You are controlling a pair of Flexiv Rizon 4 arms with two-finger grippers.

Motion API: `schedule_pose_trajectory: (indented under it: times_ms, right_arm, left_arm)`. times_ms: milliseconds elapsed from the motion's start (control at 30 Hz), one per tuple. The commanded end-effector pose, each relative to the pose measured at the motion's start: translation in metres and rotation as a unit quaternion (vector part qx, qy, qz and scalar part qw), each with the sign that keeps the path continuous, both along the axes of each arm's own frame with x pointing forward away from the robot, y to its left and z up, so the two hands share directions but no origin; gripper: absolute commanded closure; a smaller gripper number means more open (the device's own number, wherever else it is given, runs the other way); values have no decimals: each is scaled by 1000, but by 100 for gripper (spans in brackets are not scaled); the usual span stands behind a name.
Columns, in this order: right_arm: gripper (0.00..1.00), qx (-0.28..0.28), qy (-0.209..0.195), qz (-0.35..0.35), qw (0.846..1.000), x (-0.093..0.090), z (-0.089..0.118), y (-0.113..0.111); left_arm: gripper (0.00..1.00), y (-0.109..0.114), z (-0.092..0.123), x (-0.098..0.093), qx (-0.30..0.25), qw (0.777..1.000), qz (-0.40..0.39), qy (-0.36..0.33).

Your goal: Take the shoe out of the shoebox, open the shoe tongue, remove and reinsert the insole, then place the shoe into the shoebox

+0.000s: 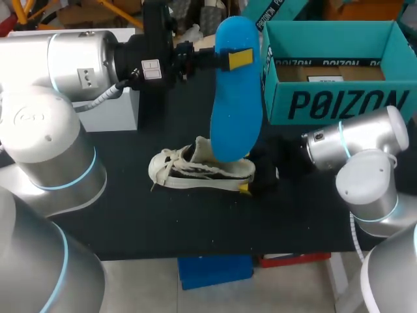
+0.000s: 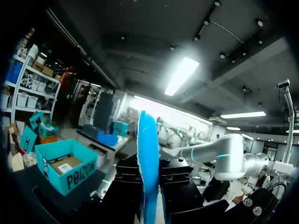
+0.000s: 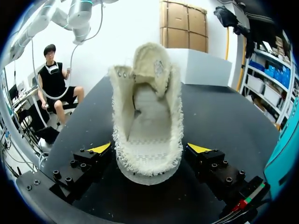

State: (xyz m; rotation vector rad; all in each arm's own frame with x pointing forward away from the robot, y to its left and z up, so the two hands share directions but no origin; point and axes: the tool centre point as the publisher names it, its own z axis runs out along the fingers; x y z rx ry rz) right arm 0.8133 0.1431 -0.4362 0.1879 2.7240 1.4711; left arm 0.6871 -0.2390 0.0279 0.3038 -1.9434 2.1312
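Fingers of the left gripper point(image 1: 240, 59) are clamped on the blue insole point(image 1: 236, 111), one yellow tip showing flat against its upper part in the head view. In the left wrist view the insole point(image 2: 147, 149) stands edge-on between the two black finger blocks of the left gripper point(image 2: 149, 173), squeezed from both sides. It hangs upright in the air, its lower end well above the shoe point(image 1: 195, 171). The right gripper point(image 3: 149, 149) has its yellow tips set against the two sides of the heel, holding the cream, fuzzy-edged shoe point(image 3: 147, 121) between them (the fringe makes the contact line a little hard to read). The shoe rests on the black table point(image 1: 163, 222) with its toe and loose laces pointing away from the right arm, its tongue pulled up and the inside bare. The teal shoebox point(image 1: 339, 101) sits open at the table's far right corner, well apart from the shoe; the left wrist view shows the shoebox point(image 2: 65, 175) off beside the insole.
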Motion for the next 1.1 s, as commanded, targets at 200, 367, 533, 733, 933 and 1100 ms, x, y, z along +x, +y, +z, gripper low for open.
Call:
schedule_pose_trajectory:
  times_ms: [200, 367, 533, 733, 933, 1100]
  right_arm:
    - [0, -35, -2, -4, 999, 0, 11, -8]
    - [0, -114, 2, 14, 993, 3, 25, -13]
    - [0, -191, 2, 27, 981, 12, 35, -8]
    - [0, -275, 16, 45, 960, 20, 36, 2]
    - [0, -352, 14, 67, 933, 29, 44, 15]
    - [0, -396, 16, 81, 915, 37, 50, 22]
  left_arm:
    - [100, -1, 0, 0, 3, 1000, 0, 1]
    - [100, -1, 0, 0, 3, 1000, 0, 1]
    - [100, -1, 0, 0, 3, 1000, 0, 1]
    - [100, -1, 0, 0, 3, 1000, 0, 1]
    - [100, -1, 0, 0, 3, 1000, 0, 1]
    - [100, -1, 0, 0, 3, 1000, 0, 1]
